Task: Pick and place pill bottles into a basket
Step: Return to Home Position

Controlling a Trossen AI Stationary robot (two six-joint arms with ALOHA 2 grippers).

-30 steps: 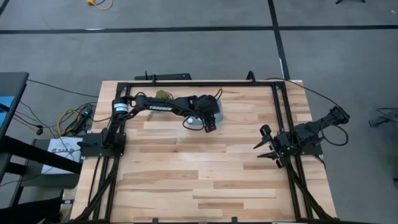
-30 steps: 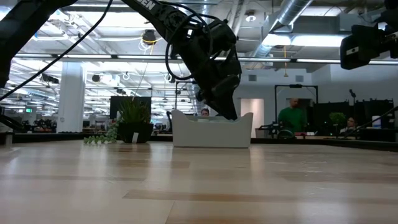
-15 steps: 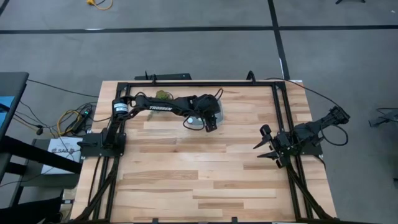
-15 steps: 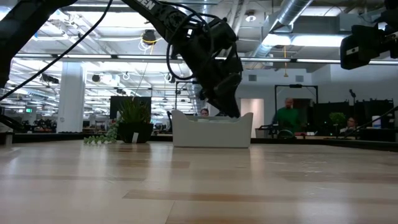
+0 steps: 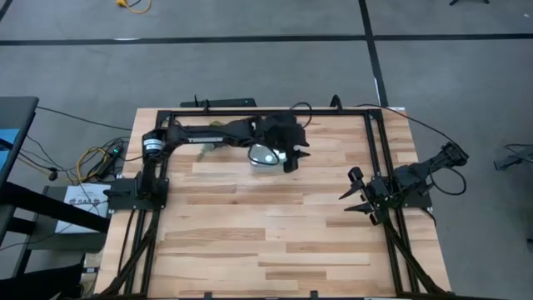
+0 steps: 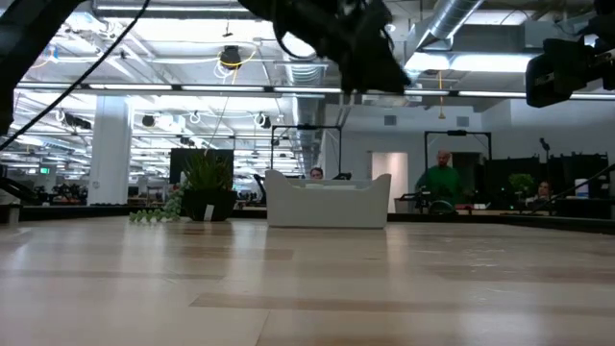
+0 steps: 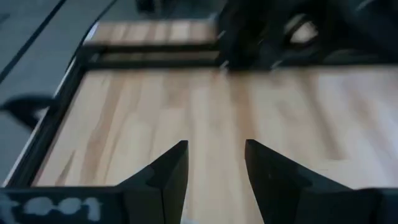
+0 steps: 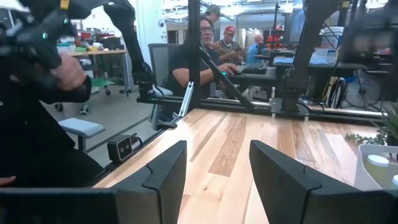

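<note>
Both pincers gape empty; left gripper point(image 7: 216, 145) has risen clear of the basket point(image 6: 329, 204) at the table's point(image 5: 250, 242) far edge; right gripper point(image 8: 217, 147) waits at the right edge; placing looks done.

- The pale wooden surface point(image 5: 275, 233) is bordered by a black frame point(image 5: 250, 112).
- The basket point(image 6: 329, 204) stands upright on its far half, near the middle.
- A green sprig point(image 6: 151, 216) lies apart from the basket, toward the left arm's side.

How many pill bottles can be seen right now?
2 caps show, both inside the basket in the right wrist view: one whole, one only partly in view. More may be hidden in the basket under the left arm.
</note>
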